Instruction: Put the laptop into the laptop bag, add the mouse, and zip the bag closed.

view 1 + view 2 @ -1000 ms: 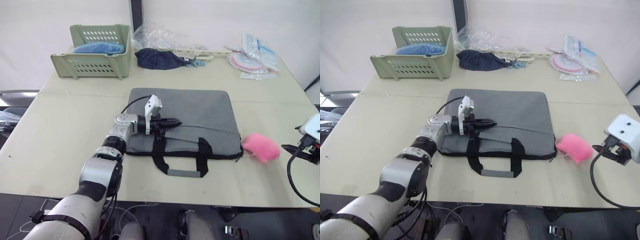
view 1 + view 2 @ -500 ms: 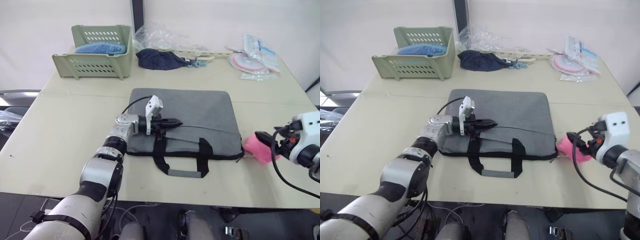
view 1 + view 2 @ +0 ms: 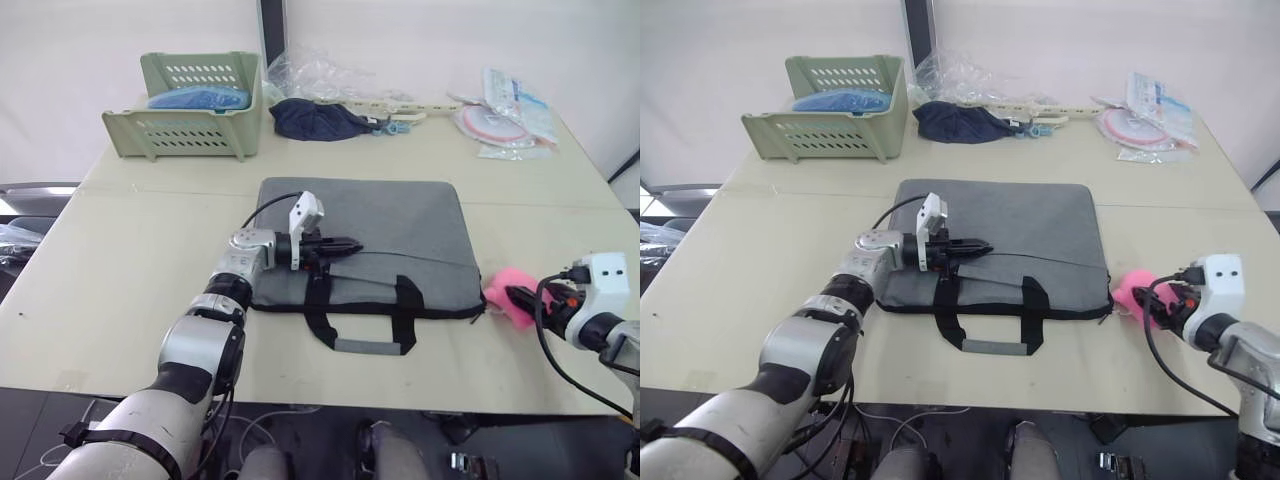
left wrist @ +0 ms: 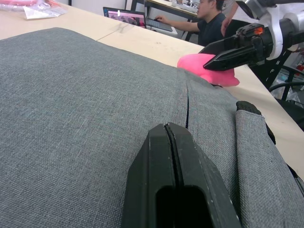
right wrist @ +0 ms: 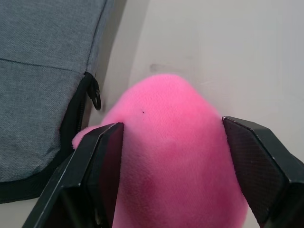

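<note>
The right gripper is seen in its wrist view with its two black fingers spread wide on either side of a pink fluffy blob, the textured inner pads close against the plush; from the head camera it is seen low at the table's right edge, having dropped and closed in on the blob over the last second. A small black zipper pull at the corner of the laptop bag, just beside the blob, is revealed by the same wrist view. The left gripper is shown with fingers pressed together, lying on the bag's woven grey fabric near a black strap handle, unchanged from before. The bag lies flat at the table's centre. A person at a laptop is caught in the left wrist view's background.
</note>
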Robot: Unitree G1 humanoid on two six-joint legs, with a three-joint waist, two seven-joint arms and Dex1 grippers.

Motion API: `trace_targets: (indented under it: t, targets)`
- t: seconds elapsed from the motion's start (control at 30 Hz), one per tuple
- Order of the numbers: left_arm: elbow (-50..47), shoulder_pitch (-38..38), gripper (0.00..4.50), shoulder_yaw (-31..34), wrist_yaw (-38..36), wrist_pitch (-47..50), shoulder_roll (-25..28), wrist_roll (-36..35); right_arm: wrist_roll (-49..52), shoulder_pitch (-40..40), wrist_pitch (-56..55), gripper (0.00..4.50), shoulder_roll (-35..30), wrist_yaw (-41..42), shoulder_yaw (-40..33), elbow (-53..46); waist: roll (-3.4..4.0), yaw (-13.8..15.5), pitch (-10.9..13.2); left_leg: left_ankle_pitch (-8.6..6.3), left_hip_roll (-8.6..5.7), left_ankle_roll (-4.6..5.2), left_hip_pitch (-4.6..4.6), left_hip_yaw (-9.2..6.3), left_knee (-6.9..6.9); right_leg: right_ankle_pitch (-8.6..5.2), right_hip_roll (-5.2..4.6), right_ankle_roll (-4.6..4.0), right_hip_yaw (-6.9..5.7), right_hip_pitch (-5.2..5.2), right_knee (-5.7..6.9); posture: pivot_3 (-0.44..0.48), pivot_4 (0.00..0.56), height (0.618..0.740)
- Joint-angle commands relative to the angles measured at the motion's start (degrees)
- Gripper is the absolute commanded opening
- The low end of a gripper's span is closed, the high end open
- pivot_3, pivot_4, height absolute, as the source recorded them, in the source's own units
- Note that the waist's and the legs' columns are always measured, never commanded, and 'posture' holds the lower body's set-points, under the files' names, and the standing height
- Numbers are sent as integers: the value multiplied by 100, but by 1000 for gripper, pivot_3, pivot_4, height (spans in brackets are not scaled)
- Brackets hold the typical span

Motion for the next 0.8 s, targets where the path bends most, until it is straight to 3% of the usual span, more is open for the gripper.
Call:
trace_targets:
  t: [0.03,0.27,0.37,0.53,0.8]
  targets:
    - [389,344,0,-231,2,271,-41,336,-26,5,-269,3625,-79,-47,44,170,0,-1,0,0,0,0,0,0,0,0,0,0,-1,0,0,0,150,740]
    - [371,361,0,-230,3,261,-27,333,-35,211,-363,3625,-105,27,368,476,-6,-3,-4,0,1,0,1,0,0,0,0,0,0,1,0,0,150,740]
    - [372,381,0,-228,6,251,-5,336,-28,369,-295,2741,-171,32,472,396,-14,-3,-8,0,1,0,1,-1,0,0,0,0,-1,1,-1,0,150,740]
    - [367,399,0,-227,14,252,-2,334,44,363,-211,625,-235,-87,395,307,-29,-5,-18,0,2,1,1,-2,0,0,0,0,-1,1,-2,0,150,740]
    - [378,389,0,-226,32,236,-28,336,65,79,-240,625,-385,-171,259,244,-32,-3,-19,-2,1,2,1,-2,0,0,0,0,-1,1,-2,0,150,740]
